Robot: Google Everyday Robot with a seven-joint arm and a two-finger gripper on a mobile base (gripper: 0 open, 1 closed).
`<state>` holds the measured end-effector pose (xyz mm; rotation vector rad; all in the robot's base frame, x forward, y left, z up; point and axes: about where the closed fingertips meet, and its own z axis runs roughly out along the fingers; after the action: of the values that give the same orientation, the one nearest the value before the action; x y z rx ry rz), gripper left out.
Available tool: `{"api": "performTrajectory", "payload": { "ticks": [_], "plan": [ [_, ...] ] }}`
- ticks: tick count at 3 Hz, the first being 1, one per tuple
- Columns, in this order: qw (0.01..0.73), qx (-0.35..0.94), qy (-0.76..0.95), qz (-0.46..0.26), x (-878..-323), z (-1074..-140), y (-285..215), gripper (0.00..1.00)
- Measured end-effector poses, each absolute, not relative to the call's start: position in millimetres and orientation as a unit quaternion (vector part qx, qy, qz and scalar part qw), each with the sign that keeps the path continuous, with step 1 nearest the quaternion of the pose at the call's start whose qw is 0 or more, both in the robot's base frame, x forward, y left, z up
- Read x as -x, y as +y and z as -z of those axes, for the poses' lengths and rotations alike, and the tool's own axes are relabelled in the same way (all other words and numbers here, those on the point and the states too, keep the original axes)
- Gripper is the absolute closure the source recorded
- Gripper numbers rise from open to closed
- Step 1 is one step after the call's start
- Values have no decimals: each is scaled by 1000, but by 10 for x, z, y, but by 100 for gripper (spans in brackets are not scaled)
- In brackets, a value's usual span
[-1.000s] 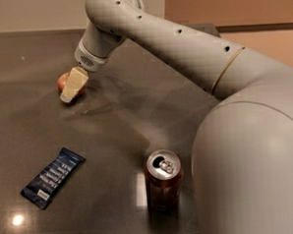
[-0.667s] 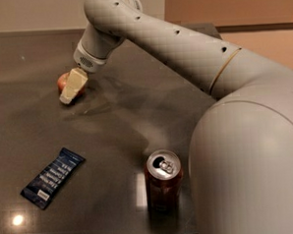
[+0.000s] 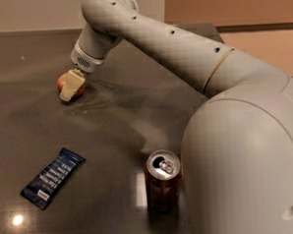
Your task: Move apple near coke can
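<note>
On the table (image 3: 112, 120), far left, your gripper (image 3: 71, 87) is closing around the apple (image 3: 62, 81); coke can (image 3: 164, 184) is standing well apart, front edge.

A dark grey, glossy worktop (image 3: 113, 135) fills the view, with a small bright glare (image 3: 16, 220) near its front left corner. Behind it is a pale wall (image 3: 28, 14), and to the right a warm tan surface (image 3: 229, 6). The gripper (image 3: 69, 89) hangs low over the worktop's far left.
</note>
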<state>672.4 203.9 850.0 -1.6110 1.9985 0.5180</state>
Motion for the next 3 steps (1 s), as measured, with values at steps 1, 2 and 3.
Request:
{"api": "performTrajectory", "payload": {
  "ticks": [1, 2, 3],
  "plan": [
    [256, 599, 733, -196, -6726, -8509, 2071, 47],
    [255, 605, 727, -201, -6705, -8554, 2061, 70],
    [257, 617, 715, -205, -6605, -8701, 1928, 93]
  ]
}}
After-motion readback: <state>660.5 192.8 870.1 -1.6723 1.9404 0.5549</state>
